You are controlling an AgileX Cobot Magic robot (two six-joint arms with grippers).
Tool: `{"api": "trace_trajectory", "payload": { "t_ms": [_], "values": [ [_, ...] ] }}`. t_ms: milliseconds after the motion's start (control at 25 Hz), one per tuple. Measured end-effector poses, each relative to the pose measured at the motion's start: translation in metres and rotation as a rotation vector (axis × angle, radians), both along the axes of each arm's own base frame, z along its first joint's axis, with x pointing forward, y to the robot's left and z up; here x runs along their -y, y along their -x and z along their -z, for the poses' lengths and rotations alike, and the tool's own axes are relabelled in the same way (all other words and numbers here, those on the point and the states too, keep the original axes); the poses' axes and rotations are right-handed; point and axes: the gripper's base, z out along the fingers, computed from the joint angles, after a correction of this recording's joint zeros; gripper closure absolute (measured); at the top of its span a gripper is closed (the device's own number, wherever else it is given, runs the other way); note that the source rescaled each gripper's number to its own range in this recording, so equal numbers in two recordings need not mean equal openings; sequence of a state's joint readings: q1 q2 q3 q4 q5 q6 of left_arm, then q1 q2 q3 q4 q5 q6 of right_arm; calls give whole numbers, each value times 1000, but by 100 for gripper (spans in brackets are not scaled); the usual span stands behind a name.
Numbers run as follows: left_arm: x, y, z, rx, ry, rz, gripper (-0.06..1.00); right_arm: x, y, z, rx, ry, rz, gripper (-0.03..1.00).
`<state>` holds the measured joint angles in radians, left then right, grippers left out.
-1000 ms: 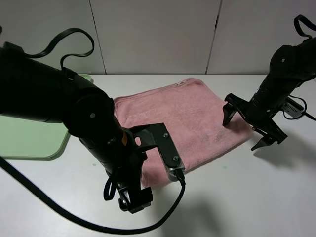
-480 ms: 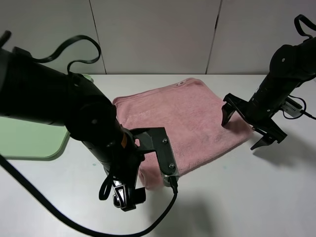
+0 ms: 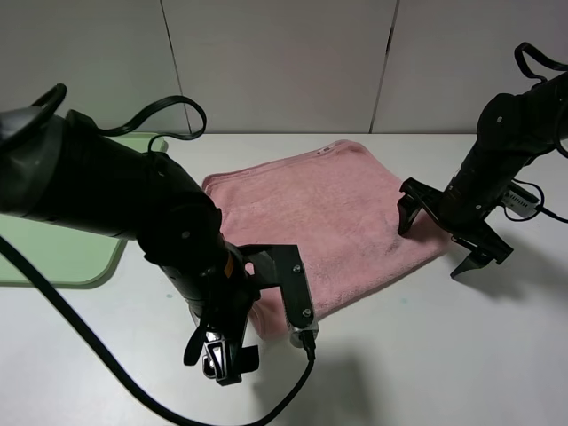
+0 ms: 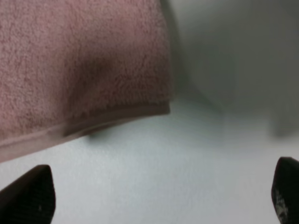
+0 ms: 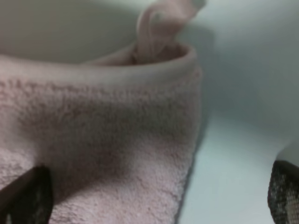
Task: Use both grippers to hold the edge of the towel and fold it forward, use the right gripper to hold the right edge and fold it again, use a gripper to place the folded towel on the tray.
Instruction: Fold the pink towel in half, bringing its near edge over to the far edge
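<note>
1. The soft dusty-pink fluffy towel (image 3: 337, 213) lies flat on the white table (image 3: 426, 355). It is beside the flat light-green plastic tray (image 3: 53, 257), not on it.
2. The towel's near edge runs on a slant from the left black claw gripper (image 3: 220, 362) to the right black claw gripper (image 3: 430, 251). Each claw is at one end of it.
3. Both claws are spread wide and hold nothing.
4. The left wrist view shows the stitched pink hem (image 4: 117, 113) at the corner. It lies just ahead of the left claw, not between its fingers (image 4: 28, 193). So that claw must go forward a bit.
5. The right wrist view shows the towel corner sitting between the right claw's fingers (image 5: 28, 196), ready for a pinch.
6. Only the high view shows the tray and the whole towel.
</note>
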<state>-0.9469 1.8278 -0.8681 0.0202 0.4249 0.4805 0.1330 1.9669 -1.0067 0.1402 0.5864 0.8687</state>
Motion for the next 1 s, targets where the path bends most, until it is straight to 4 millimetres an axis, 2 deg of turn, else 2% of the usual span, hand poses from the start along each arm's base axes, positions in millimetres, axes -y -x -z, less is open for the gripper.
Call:
{"api": "trace_trajectory", "payload": {
  "t_ms": [1000],
  "values": [
    [4,-4,1,49,35,24,3,1,-2,8,-19,27,-21,-3]
  ]
}}
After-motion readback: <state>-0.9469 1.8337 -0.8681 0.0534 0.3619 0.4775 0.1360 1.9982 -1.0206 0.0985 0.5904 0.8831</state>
